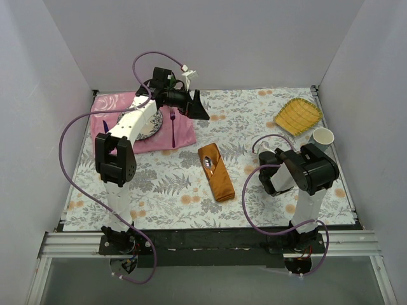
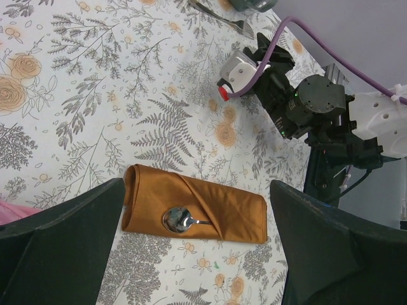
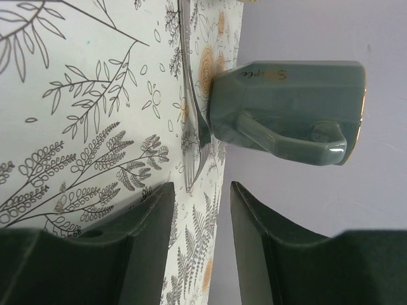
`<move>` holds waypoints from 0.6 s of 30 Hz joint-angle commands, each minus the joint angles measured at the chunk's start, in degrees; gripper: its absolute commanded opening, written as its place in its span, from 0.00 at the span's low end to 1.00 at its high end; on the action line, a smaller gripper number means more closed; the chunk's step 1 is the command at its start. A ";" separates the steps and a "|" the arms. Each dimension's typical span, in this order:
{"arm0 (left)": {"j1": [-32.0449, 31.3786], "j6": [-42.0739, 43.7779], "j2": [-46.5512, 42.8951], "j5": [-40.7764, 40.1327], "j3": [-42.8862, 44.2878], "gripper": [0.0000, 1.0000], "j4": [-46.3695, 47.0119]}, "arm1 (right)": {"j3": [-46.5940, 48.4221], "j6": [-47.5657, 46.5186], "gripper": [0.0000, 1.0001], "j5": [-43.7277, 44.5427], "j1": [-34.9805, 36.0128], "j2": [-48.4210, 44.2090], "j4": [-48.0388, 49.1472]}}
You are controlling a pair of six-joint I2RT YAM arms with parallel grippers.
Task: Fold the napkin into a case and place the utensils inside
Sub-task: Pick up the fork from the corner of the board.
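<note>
Dead centre of the overhead view lies the shiny rust-orange satin napkin (image 1: 217, 175), folded into a narrow flat rectangle and set slantwise on the leaf-and-flower printed tablecloth (image 1: 159, 184). A small silver metal spoon (image 1: 208, 163) is tucked under its diagonal fold, bowl showing. The left gripper (image 2: 197, 185) hangs in the upper left of that view, near the right edge of a pink flowered cloth (image 1: 102, 111), jaws spread as wide as they go and nothing in them. Its own camera looks down on the napkin and spoon in the lower middle of the frame. On the pink cloth there's a round patterned plate (image 1: 154, 129), mostly under the arm, with a slim purple fork (image 1: 172, 124) just right of it. Over at the right, the right gripper (image 3: 200, 187) sits low, jaws about half apart and empty. Just beyond its fingertips a silver fork (image 3: 199, 149) lies on the tablecloth, right against or just beside a grey-green ceramic mug (image 3: 286, 101). A yellow woven tray (image 1: 297, 115) sits at the upper right.
</note>
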 commanded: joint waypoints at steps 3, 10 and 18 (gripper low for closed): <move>-0.10 0.24 0.61 0.24 3.91 0.98 -2.36 | -0.30 0.39 0.49 -0.24 -0.05 2.91 6.84; -0.10 0.42 0.79 0.24 4.00 0.98 -2.62 | 0.93 -0.06 0.50 -0.67 -1.36 3.53 7.46; -0.10 0.85 1.14 0.50 4.35 0.98 -3.23 | 2.33 0.30 0.49 -2.08 -2.86 4.32 6.22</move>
